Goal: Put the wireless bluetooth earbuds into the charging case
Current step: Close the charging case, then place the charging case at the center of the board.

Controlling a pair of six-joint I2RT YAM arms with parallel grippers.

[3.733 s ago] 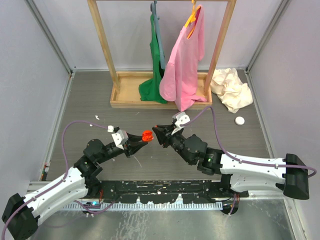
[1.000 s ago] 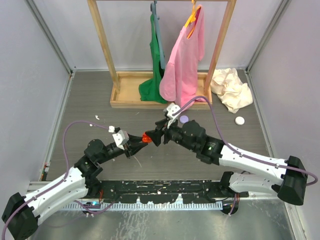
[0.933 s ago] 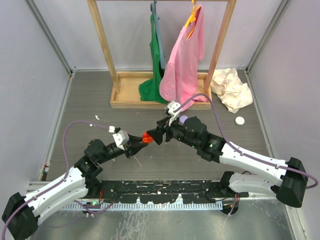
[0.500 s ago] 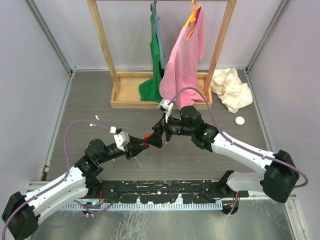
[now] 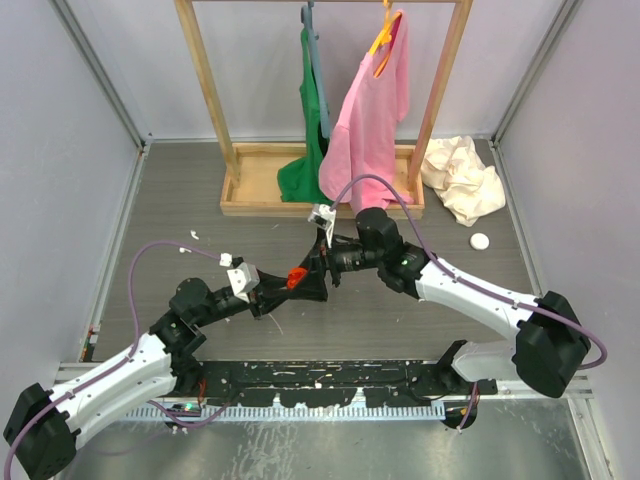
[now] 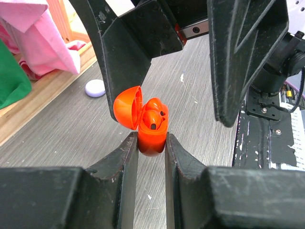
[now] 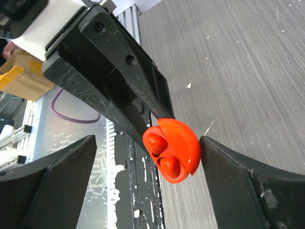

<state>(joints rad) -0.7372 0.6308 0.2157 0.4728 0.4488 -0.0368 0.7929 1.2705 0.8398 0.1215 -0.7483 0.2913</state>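
L pincer [image 6: 151, 143] is squeezing the orange case [image 6: 153, 138] tight, up in the air. Its lid [image 6: 126, 106] is hanging open at 10 o'clock w/ both buds [image 6: 153, 118] sitting inside. R pincer [image 7: 147, 143] is gaping wide round it, holding nothing.

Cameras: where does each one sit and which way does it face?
Top external: above and behind both arms, looking down on the table; both show.
Left wrist: looks along the left gripper, shut on the orange case.
Right wrist: looks past the open right gripper toward the near edge.
Shared: both wrist views show the open case with earbuds.
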